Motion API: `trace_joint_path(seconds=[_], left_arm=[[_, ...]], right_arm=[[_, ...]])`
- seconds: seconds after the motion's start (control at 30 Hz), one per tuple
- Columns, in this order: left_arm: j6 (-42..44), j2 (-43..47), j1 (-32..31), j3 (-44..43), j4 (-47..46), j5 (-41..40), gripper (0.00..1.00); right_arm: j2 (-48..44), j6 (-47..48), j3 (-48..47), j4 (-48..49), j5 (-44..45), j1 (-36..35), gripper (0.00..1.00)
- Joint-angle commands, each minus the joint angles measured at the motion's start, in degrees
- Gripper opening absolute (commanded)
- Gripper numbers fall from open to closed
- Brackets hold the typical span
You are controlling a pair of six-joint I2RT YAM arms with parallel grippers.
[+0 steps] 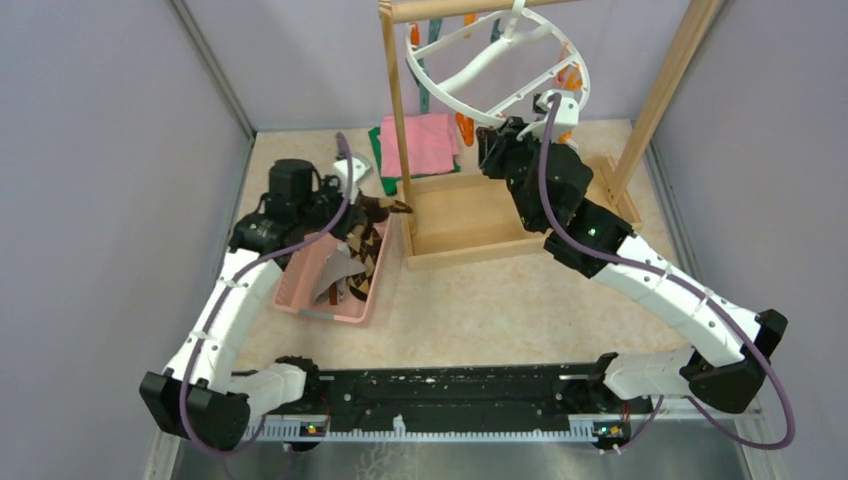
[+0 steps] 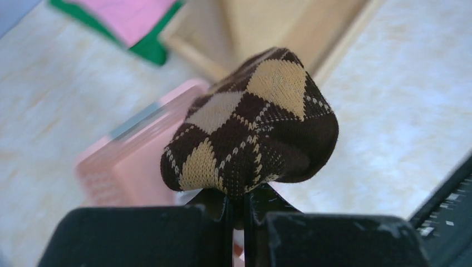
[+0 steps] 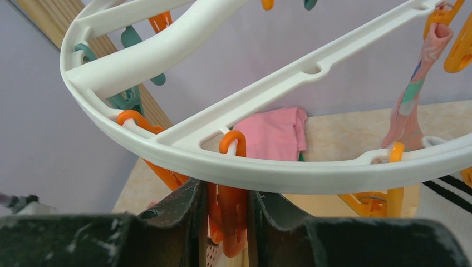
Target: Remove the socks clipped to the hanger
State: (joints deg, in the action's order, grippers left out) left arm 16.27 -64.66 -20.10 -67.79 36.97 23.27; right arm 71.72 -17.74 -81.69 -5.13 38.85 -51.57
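Note:
My left gripper (image 2: 238,218) is shut on a brown-and-tan argyle sock (image 2: 253,128), which bulges above the fingertips. In the top view this sock (image 1: 365,240) hangs from the left gripper (image 1: 382,208) over a pink basket (image 1: 300,285). The white ring hanger (image 1: 470,72) hangs from the wooden rack. My right gripper (image 1: 492,142) reaches up under its rim. In the right wrist view the right gripper (image 3: 225,217) is shut on an orange clip (image 3: 234,225) dangling from the hanger (image 3: 311,173). A pink-and-teal sock (image 3: 412,105) hangs clipped at the right. A white sock with dark stripes (image 3: 445,192) shows below it.
The wooden rack (image 1: 395,120) stands on a tray-like base (image 1: 470,215) behind the arms. Folded pink and green cloths (image 1: 430,140) lie beside its left post. Other socks lie inside the pink basket. Grey walls close in both sides.

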Motion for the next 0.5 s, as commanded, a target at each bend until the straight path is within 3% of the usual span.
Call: trace_joint_path(seconds=[0.0, 0.37, 0.47], left_arm=[[8.9, 2.8, 10.5, 1.4, 4.1, -0.5, 0.00], [19.1, 1.0, 25.7, 12.5, 0.4, -4.0, 0.00], [20.7, 0.2, 26.1, 15.9, 0.5, -7.9, 0.00]], right_arm=[[-1.3, -2.0, 1.7, 1.5, -2.5, 0.4, 0.00], [-1.3, -5.6, 3.8, -1.2, -5.3, 0.4, 0.03], [-1.2, -5.8, 3.8, -1.9, -6.2, 0.4, 0.19]])
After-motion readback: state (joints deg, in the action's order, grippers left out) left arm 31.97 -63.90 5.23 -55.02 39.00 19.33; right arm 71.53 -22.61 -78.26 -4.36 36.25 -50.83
